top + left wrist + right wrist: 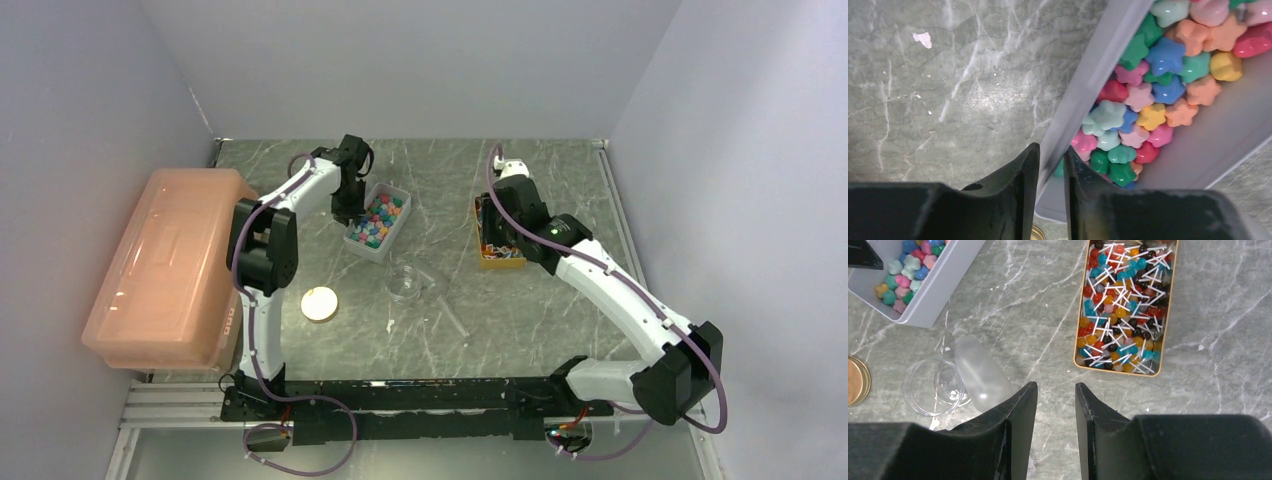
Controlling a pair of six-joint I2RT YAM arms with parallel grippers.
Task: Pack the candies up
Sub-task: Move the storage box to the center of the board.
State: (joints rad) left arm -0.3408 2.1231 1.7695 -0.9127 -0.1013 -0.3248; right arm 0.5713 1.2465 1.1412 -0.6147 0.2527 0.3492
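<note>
We see L gripper point(1052, 155) pinching the tray point(1098, 65) wall; candies point(1148, 95) lie heaped in that tray. Mid-table, clear jar point(933, 385) is empty, so packing's not begun, we judge. R gripper point(1055, 390) hangs nearby, jaws slightly apart, holding nothing.

Marbled table point(520, 190): white tray point(366, 249), orange tin point(500, 263), clear jar point(405, 283), gold lid point(319, 303).
</note>
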